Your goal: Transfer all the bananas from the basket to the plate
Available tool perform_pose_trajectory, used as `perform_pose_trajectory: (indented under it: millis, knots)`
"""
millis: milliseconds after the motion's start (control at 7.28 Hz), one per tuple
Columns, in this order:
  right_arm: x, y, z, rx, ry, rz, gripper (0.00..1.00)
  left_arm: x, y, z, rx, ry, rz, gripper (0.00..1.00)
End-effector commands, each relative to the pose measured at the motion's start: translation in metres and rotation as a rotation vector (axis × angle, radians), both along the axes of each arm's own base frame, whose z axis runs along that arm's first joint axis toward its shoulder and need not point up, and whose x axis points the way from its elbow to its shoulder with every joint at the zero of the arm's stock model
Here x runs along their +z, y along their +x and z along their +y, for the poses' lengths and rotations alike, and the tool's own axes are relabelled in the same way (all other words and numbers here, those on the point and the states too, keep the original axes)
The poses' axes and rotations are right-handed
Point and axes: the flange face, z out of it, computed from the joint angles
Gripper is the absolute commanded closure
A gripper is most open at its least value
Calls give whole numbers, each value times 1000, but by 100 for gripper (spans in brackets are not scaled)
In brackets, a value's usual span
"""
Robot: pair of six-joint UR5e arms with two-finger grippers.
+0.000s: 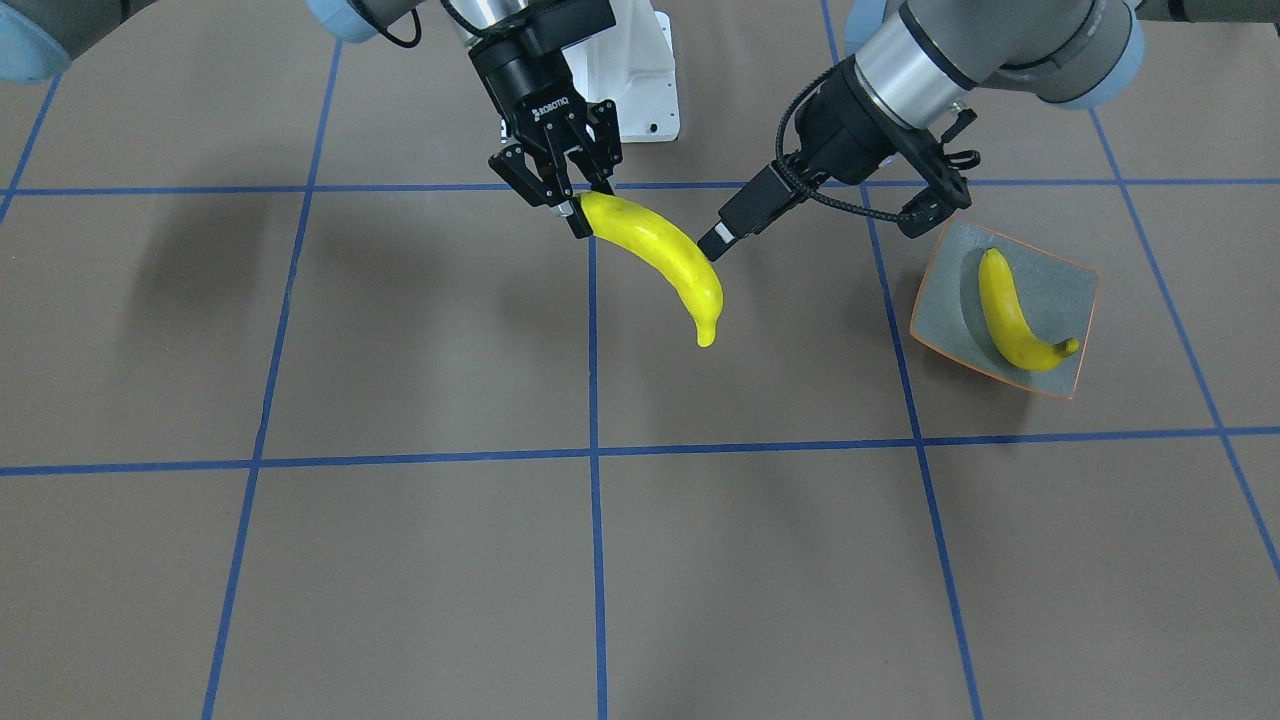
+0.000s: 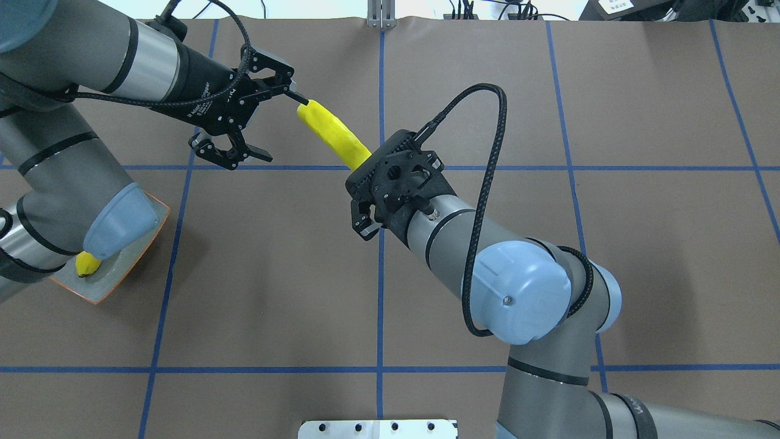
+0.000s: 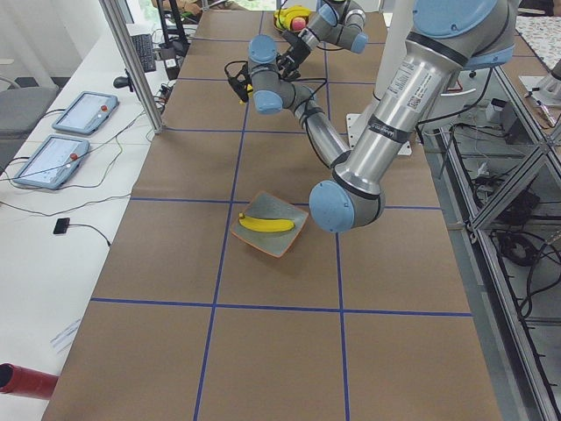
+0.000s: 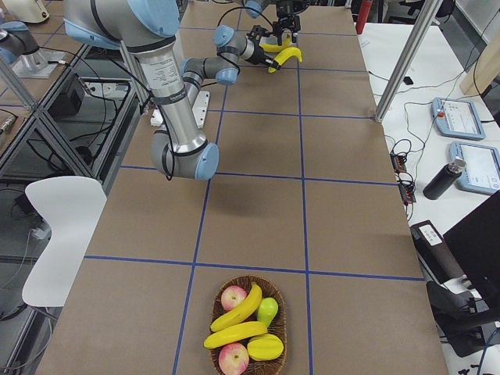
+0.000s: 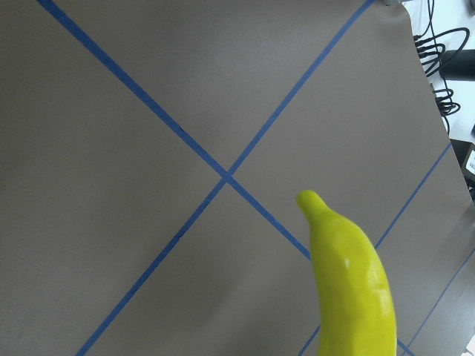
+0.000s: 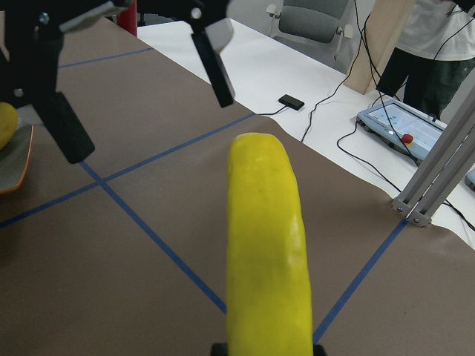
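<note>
My right gripper (image 1: pixel 578 208) is shut on one end of a yellow banana (image 1: pixel 660 260), held above the table near its middle. My left gripper (image 2: pixel 281 128) is open. One of its fingers (image 6: pixel 215 63) is close to the banana's free end (image 2: pixel 308 113), and nothing is between them. A second banana (image 1: pixel 1012 318) lies on the grey, orange-rimmed plate (image 1: pixel 1065 290); the left arm partly hides the plate in the overhead view. The wicker basket (image 4: pixel 275 344) at the table's far end holds two more bananas (image 4: pixel 234 308).
The basket also holds two apples (image 4: pixel 233 298) and other fruit. A white metal base (image 1: pixel 640 85) stands by the robot. Tablets, cables and a person (image 6: pixel 434 37) are on the operators' side. Blue tape lines cross the brown table.
</note>
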Motion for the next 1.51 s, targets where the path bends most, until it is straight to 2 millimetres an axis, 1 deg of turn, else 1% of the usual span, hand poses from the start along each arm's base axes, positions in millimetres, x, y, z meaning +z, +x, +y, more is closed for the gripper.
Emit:
perform_pose_trajectory:
  millis: [0,137,275,412,549,686,824,961,1098,1236,1373]
  knots:
    - [0,-17,26,25,16,20,100,-2,0,0,0,-6,4,0]
    - [-1,-22,35,27,18,24,100,0,4,0,5,-8,0,0]
    - [-8,-25,41,25,24,14,100,2,7,1,9,-9,-1,0]
    - [-16,-21,42,25,28,-4,100,1,9,3,9,-5,1,0]
    - [-22,-14,43,24,35,-16,100,2,17,8,3,1,-4,1]
    - [-23,-13,44,21,44,-11,100,2,24,12,4,4,-5,7]
    - [-23,-14,44,19,46,-9,100,1,23,13,7,9,-3,31]
    - [-23,-14,44,18,51,-5,100,-1,22,15,10,23,1,74]
    - [-23,-14,44,18,51,-5,100,-4,21,18,17,31,8,100]
    - [-23,-14,44,18,51,-5,97,-6,21,18,18,36,10,100]
    - [-22,-14,44,19,50,-9,41,-5,20,18,16,35,9,100]
